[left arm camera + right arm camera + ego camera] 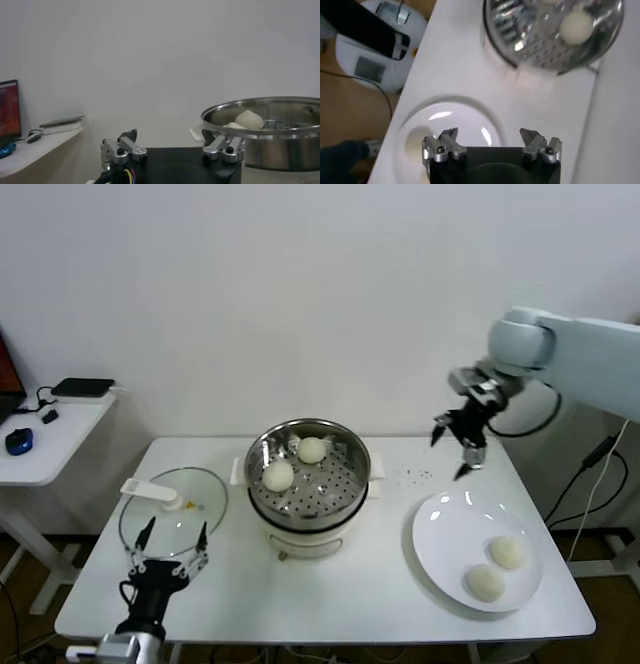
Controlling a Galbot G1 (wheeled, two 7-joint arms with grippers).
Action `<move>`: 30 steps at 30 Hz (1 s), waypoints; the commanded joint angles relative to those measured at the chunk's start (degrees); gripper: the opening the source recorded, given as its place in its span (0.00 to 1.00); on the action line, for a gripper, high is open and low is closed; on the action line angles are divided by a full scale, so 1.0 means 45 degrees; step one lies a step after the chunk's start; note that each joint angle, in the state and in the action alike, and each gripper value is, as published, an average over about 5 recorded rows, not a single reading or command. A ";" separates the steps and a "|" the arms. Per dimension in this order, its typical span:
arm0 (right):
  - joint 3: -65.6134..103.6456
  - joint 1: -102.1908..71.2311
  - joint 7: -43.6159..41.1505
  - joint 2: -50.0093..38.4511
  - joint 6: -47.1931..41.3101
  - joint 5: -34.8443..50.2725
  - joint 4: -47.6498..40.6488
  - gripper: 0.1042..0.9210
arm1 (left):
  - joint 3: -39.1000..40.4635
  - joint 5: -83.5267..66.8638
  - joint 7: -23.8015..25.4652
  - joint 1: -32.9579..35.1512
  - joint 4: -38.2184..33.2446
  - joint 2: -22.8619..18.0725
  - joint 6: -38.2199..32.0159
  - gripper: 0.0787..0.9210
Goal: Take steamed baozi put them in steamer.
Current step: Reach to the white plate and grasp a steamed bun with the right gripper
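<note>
Above the white plate [440, 549], my right gripper [456, 446] hangs with jaws wide apart and empty; two steamed baozi [507, 551] lie on the plate, two more sit in the steamer [350, 484] mid-table, and my left gripper [170, 542] waits open by the glass lid [135, 519]

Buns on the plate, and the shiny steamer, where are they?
Front bun [485, 583], head view, top of its dome.
Back bun [507, 551], head view, top of its dome.
Steamer [352, 447], head view, steel rim.
</note>
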 commanded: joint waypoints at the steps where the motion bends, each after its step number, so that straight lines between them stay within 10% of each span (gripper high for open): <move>1: 0.0345 -0.1688 -0.0020 -0.3192 0.0068 -0.2141 0.0958 0.88 | 0.0033 0.0047 0.0010 0.0045 -0.0062 -0.0162 -0.0036 0.88; 30: 0.4482 -0.8902 0.1057 -0.2786 -0.0977 -0.3617 -0.0125 0.88 | 0.0101 0.0072 0.0017 0.0125 0.0181 -0.0269 -0.0159 0.88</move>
